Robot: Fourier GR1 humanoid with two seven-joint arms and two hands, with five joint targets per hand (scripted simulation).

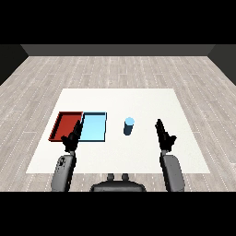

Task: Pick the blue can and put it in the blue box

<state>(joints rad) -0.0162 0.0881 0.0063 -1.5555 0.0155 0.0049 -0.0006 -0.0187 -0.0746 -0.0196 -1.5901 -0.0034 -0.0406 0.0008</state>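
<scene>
We are at the opening step: the reach toward the blue can, with nothing picked up yet. The can stands upright on the white desk, near the middle, free of both hands. The blue tray lies just at its nine o'clock, a narrow strip of desk between them, and the red tray sits edge to edge with the blue one, farther toward nine o'clock.

Our right hand hangs at the can's three o'clock, a clear gap away, fingers straight and pointing toward twelve, holding nothing. Our left hand hovers over the near edges of the two trays, at about their six o'clock; its fingers look straight too, and it is empty.

We judge the right hand the better placed for the pick. The next move calls for it to travel toward nine o'clock until the can sits between thumb and fingers, then curl round it. After that comes a lift and a short carry toward nine o'clock, over the blue tray's rim, with the left hand kept out of the way.
</scene>
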